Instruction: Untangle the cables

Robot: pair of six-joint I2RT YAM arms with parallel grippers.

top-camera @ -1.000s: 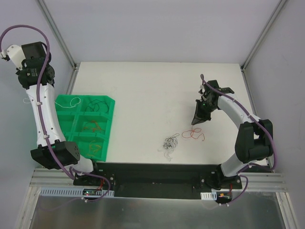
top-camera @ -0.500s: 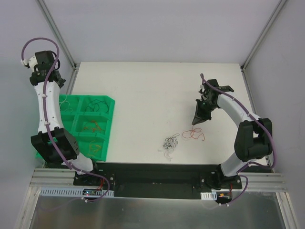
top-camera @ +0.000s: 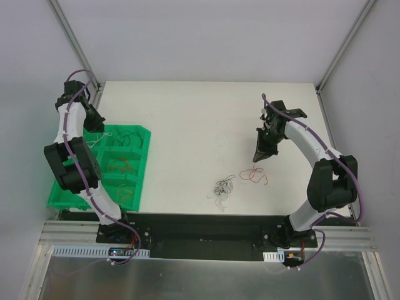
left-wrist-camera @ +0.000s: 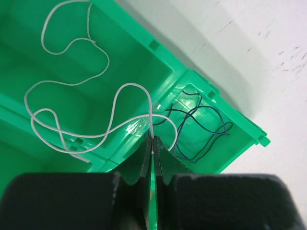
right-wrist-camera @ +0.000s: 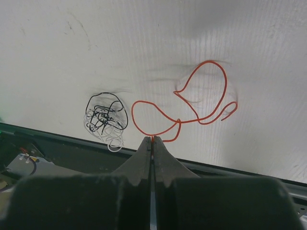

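Firmly, left claw [left-wrist-camera: 152, 146] clamps white cable [left-wrist-camera: 151, 115] above green tray [left-wrist-camera: 211, 91]; right claw [right-wrist-camera: 152, 143] clamps orange cable [right-wrist-camera: 178, 121] near table [right-wrist-camera: 72, 48] front edge.

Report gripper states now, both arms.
Left gripper: closed, holding the white wire.
Right gripper: closed, holding the red wire by one end.

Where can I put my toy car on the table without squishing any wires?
The far half of the white table is bare, between the green plastic tray and the right end effector. It is crowded near the front: the black-and-white wire tangle and the orange wire loop are there.
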